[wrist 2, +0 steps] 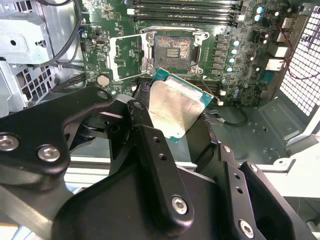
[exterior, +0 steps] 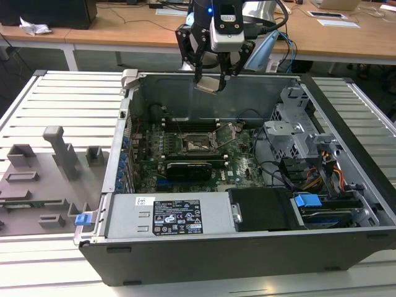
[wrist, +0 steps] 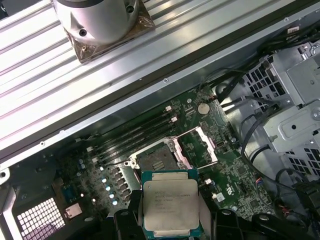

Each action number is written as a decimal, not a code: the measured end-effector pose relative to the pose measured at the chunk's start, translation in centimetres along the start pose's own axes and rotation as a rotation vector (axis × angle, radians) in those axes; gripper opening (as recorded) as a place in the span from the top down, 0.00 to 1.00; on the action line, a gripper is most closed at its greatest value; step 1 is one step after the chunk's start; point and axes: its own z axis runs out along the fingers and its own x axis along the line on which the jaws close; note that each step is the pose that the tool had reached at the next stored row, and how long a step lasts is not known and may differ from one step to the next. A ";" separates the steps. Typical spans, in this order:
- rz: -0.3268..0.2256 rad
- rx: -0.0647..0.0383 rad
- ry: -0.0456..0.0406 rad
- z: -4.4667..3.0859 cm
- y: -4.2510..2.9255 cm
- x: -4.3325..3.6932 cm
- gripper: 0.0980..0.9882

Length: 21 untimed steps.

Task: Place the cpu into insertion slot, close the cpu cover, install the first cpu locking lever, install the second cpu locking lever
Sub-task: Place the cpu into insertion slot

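The fingers (wrist: 126,224) of our gripper (wrist: 172,222) were closed on the edges of the cpu (wrist: 171,205). It hung well above the insertion slot (wrist: 155,161), whose cpu cover (wrist: 202,145) stood open. We thought it must go down flat and lined up, never pushed.

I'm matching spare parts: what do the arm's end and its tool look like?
The arm ends in a black-and-silver-grey wrist with a small blue light and black cables looped beside it. The tool is matte black: jointed link-bar fingers pinned with silver screws.
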 end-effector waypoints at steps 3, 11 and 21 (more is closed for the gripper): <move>0.009 0.000 -0.0008 0.00 0.00 0.00 0.51; 0.061 -0.001 -0.0055 0.01 0.00 0.00 0.51; 0.118 -0.002 -0.0106 0.11 0.00 0.00 0.51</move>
